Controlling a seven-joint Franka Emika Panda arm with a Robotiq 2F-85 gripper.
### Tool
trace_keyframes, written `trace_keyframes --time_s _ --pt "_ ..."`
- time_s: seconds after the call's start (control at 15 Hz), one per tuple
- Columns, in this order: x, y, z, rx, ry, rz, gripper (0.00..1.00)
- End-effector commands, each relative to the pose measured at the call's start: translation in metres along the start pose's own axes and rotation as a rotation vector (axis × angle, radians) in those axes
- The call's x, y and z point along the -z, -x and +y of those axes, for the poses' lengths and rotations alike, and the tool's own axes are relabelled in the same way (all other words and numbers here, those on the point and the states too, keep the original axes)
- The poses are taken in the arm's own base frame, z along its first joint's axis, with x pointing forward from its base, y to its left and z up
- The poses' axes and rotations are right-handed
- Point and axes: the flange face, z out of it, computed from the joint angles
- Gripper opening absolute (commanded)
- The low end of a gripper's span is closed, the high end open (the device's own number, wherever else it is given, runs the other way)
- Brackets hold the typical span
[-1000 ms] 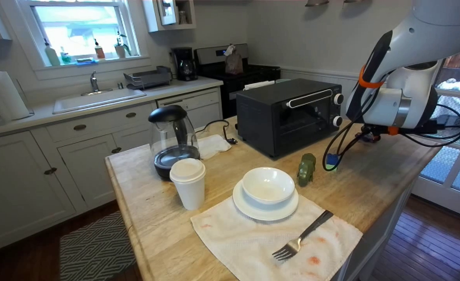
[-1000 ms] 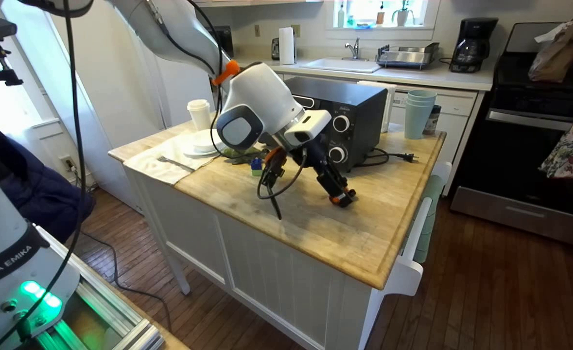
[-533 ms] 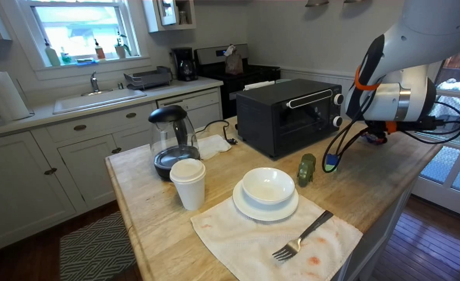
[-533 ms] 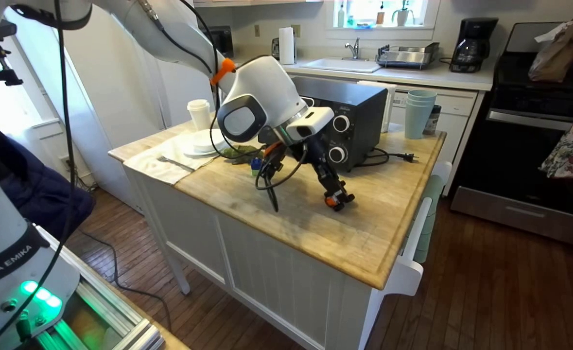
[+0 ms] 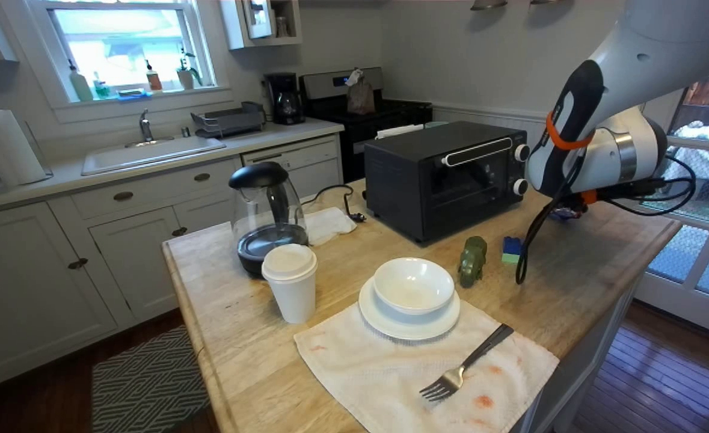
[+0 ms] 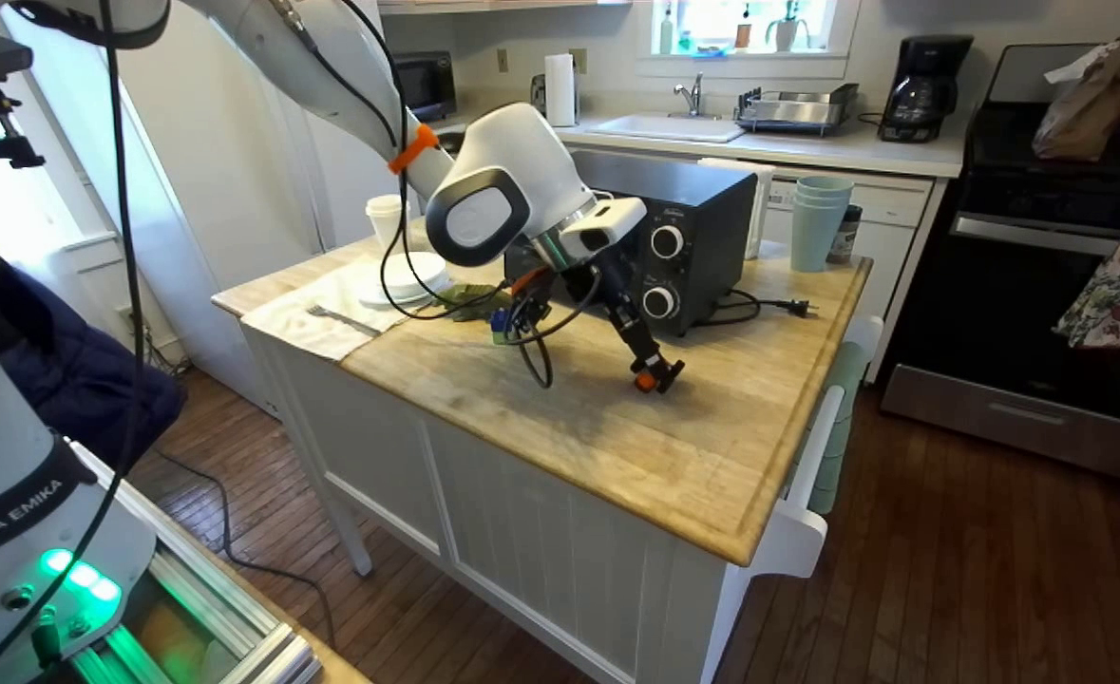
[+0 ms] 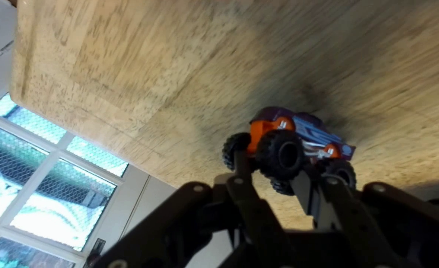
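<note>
A: What does the gripper have?

B: A toy truck. The fingers pinch it at one end, a big wheel apparently between them, and the body sits askew in the grip.

A: Is it resting on anything?

B: It's low at the tabletop, with a shadow close beside it. I can't tell whether every wheel is clear of the wood.

A: So which step is this?

B: I'd call it the holding step: grasp made, release not yet done. The next move calls for a steady squeeze, since a round wheel could let the truck twist, and enough height that nothing drags.

A: How does the arm stand?

B: In an exterior view it reaches out above the tabletop, bends downward and points the gripper down at a slant.

A: Anything around it?

B: The toaster oven stands near. Beyond, a loop of cable hangs close by blue and green blocks; then a green toy animal, and a bowl on a plate.
</note>
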Motion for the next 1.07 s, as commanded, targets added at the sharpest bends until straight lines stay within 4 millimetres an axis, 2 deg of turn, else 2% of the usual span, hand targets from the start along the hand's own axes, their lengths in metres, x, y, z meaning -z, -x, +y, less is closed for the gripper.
trace_keyframes --time_s 0.0,0.27,0.4,0.8,1.0 --pt "0.008 0.006 -0.013 0.031 -0.03 -0.022 0.56" --pt "0.022 0.013 -0.018 0.035 -0.036 -0.054 0.88" --pt "0.028 0.016 -0.019 0.038 -0.043 -0.054 0.98" --pt "0.047 0.022 -0.024 0.085 -0.116 -0.072 1.0" --pt "0.059 0.011 -0.025 0.113 -0.212 -0.101 1.0"
